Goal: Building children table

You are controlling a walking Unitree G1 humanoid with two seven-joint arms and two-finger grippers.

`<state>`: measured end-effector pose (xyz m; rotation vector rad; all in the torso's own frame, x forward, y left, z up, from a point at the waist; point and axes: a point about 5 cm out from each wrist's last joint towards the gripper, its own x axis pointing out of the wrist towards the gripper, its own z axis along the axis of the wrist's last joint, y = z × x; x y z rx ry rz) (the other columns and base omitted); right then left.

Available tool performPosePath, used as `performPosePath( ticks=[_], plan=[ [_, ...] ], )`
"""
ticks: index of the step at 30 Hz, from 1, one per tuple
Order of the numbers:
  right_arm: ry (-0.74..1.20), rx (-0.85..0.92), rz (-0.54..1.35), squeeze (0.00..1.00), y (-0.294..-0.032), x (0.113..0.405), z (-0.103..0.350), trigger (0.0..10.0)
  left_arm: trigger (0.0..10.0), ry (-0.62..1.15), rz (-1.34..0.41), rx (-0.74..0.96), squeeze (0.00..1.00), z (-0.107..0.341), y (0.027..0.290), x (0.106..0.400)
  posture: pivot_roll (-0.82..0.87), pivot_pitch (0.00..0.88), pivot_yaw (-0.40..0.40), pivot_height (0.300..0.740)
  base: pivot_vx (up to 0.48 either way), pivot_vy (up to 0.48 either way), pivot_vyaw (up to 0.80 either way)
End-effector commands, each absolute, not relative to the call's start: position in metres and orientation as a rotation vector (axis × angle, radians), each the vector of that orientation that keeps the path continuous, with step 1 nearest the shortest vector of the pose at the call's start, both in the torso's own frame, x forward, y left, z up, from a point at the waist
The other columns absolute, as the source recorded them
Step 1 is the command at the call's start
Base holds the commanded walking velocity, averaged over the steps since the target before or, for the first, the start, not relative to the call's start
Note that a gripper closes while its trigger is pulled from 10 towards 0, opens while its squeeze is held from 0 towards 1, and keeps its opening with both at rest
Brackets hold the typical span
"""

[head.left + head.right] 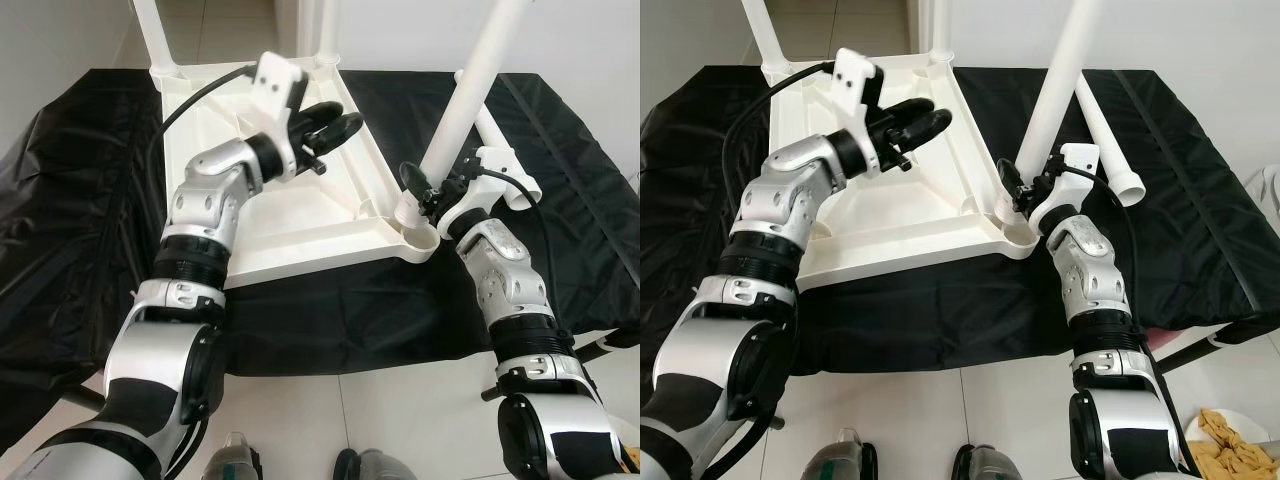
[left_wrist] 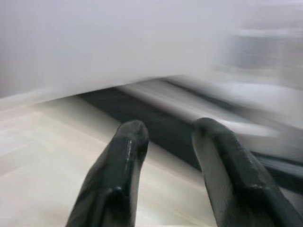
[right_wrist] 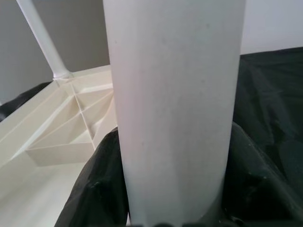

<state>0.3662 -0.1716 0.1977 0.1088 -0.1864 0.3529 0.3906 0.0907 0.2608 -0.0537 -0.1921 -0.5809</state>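
Left eye view: upturned white tabletop (image 1: pixel 300 190) on a black-draped worktop (image 1: pixel 560 200). Right hand (image 1: pixel 425 195) clamps a tilted white leg (image 1: pixel 470 90) at the near corner socket (image 1: pixel 420 240); left hand (image 1: pixel 335 125), fingers parted and empty, hovers above the underside. Step: seating the leg. Next: straighten, press down.

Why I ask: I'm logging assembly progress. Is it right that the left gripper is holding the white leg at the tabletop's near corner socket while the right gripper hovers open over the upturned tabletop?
The sides are swapped. The right gripper is holding the white leg at the near corner socket, while the left gripper hovers open over the upturned tabletop. Both eye views show this.
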Motion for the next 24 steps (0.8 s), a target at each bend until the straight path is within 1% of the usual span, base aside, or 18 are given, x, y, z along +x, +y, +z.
performPosePath(
  ticks=[1, 2, 3, 7, 9, 10, 11, 12, 14, 15, 17, 18, 19, 20, 21, 23, 24],
  plan=[
    [-0.204, 0.104, 0.339, 0.00, -0.176, 0.367, 0.201, 10.0, 10.0, -0.173, -0.396, -0.057, 0.00, 0.257, 0.105, 0.395, 0.07, 0.005, -0.056, 0.740, 0.000, 0.000, 0.00],
    [-0.216, 0.110, 0.342, 0.00, -0.175, 0.365, 0.202, 10.0, 10.0, -0.153, -0.387, -0.009, 0.00, 0.253, 0.107, 0.394, 0.07, 0.009, -0.051, 0.740, 0.000, 0.000, 0.00],
    [-0.229, 0.116, 0.348, 0.00, -0.173, 0.363, 0.203, 10.0, 10.0, -0.111, -0.386, -0.004, 0.00, 0.248, 0.107, 0.394, 0.06, 0.010, -0.049, 0.740, 0.000, 0.000, 0.00],
    [-0.248, 0.125, 0.368, 0.00, -0.168, 0.359, 0.203, 10.0, 10.0, -0.045, -0.381, 0.021, 0.00, 0.239, 0.106, 0.394, 0.06, 0.006, -0.044, 0.740, 0.000, 0.000, 0.00],
    [-0.250, 0.126, 0.374, 0.00, -0.165, 0.358, 0.202, 10.0, 10.0, -0.045, -0.382, 0.021, 0.00, 0.238, 0.103, 0.392, 0.06, 0.001, -0.042, 0.740, 0.000, 0.000, 0.00],
    [-0.249, 0.126, 0.379, 0.00, -0.163, 0.356, 0.199, 10.0, 10.0, -0.082, -0.398, 0.030, 0.00, 0.240, 0.101, 0.389, 0.06, 0.000, -0.041, 0.740, 0.000, 0.000, 0.00],
    [-0.249, 0.126, 0.379, 0.00, -0.163, 0.356, 0.199, 10.0, 10.0, -0.082, -0.398, 0.030, 0.00, 0.240, 0.101, 0.389, 0.06, 0.000, -0.041, 0.740, 0.000, 0.000, 0.00],
    [-0.245, 0.122, 0.384, 0.00, -0.160, 0.355, 0.196, 10.0, 10.0, -0.113, -0.414, 0.018, 0.05, 0.241, 0.099, 0.386, 0.06, 0.000, -0.040, 0.740, 0.000, 0.000, 0.00],
    [-0.245, 0.122, 0.384, 0.00, -0.160, 0.355, 0.196, 10.0, 10.0, -0.113, -0.414, 0.018, 0.05, 0.241, 0.099, 0.386, 0.06, 0.000, -0.040, 0.740, 0.000, 0.000, 0.00],
    [-0.242, 0.121, 0.389, 0.00, -0.158, 0.354, 0.195, 10.0, 10.0, -0.132, -0.420, 0.004, 1.00, 0.242, 0.099, 0.383, 0.06, 0.000, -0.039, 0.740, 0.000, 0.000, 0.00],
    [-0.242, 0.121, 0.389, 0.00, -0.158, 0.354, 0.195, 10.0, 10.0, -0.132, -0.420, 0.004, 1.00, 0.242, 0.099, 0.383, 0.06, 0.000, -0.039, 0.740, 0.000, 0.000, 0.00],
    [-0.240, 0.116, 0.394, 0.00, -0.157, 0.353, 0.193, 10.0, 10.0, -0.157, -0.457, -0.031, 1.00, 0.244, 0.096, 0.379, 0.05, 0.000, -0.041, 0.740, 0.000, 0.000, 0.00],
    [-0.240, 0.116, 0.394, 0.00, -0.157, 0.353, 0.193, 10.0, 10.0, -0.157, -0.457, -0.031, 1.00, 0.244, 0.096, 0.379, 0.05, 0.000, -0.041, 0.740, 0.000, 0.000, 0.00],
    [-0.240, 0.111, 0.406, 0.00, -0.156, 0.353, 0.192, 10.0, 10.0, -0.176, -0.509, -0.069, 1.00, 0.247, 0.093, 0.375, 0.06, 0.000, -0.050, 0.740, 0.000, 0.000, 0.00],
    [-0.240, 0.111, 0.406, 0.00, -0.156, 0.353, 0.192, 10.0, 10.0, -0.176, -0.509, -0.069, 1.00, 0.247, 0.093, 0.375, 0.06, 0.000, -0.050, 0.740, 0.000, 0.000, 0.00],
    [-0.239, 0.098, 0.442, 0.00, -0.157, 0.352, 0.193, 10.0, 10.0, -0.223, -0.651, -0.128, 1.00, 0.261, 0.082, 0.367, 0.07, 0.000, -0.066, 0.740, 0.000, 0.000, 0.00],
    [-0.238, 0.094, 0.456, 0.00, -0.158, 0.353, 0.194, 10.0, 10.0, -0.239, -0.694, -0.139, 1.00, 0.267, 0.079, 0.364, 0.07, 0.000, -0.066, 0.740, 0.000, 0.000, 0.00]
  ],
)
